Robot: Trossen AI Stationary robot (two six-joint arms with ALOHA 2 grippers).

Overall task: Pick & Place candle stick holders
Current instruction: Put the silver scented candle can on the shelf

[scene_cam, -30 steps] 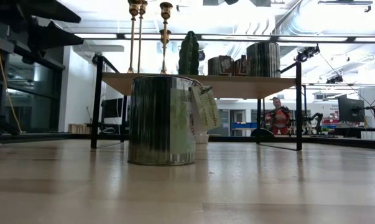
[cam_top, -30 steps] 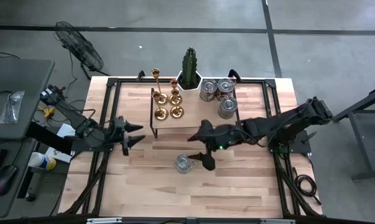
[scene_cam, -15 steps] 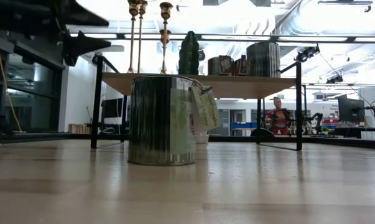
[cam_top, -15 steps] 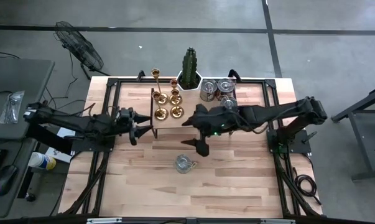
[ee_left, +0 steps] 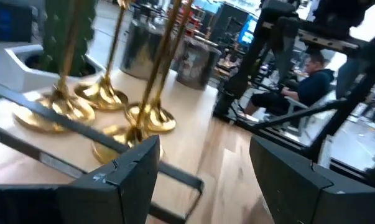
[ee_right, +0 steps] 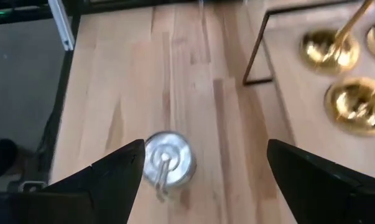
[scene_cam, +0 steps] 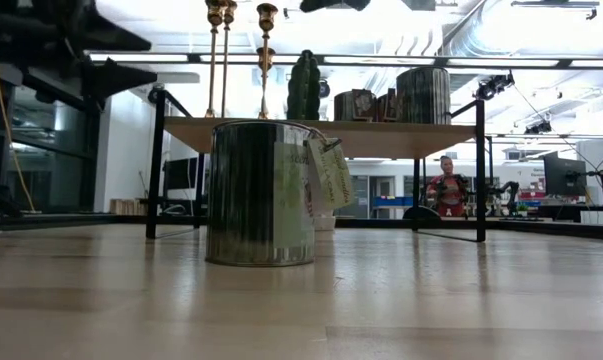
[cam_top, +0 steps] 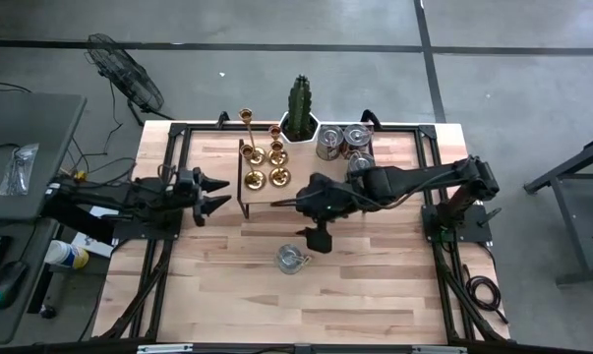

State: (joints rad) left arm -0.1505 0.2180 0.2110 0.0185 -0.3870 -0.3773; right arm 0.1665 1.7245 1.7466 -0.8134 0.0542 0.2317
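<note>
A butcher-block table (cam_top: 375,285) carries a raised shelf (cam_top: 306,187) with four brass candle stick holders (cam_top: 265,153). The partly open left gripper (cam_top: 213,193) and wide-open right gripper (cam_top: 311,221), both empty, hover near them. Risk: toppling the clustered stems.

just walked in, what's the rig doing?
Nothing is picked up. All four gold candle stick holders stand on the raised shelf at the back, beside a cactus and silver tins. The left hand hovers partly open just off the shelf's left edge, pointed at the holders. The right hand hangs open in front of the shelf, above a lone tin on the table.
</note>
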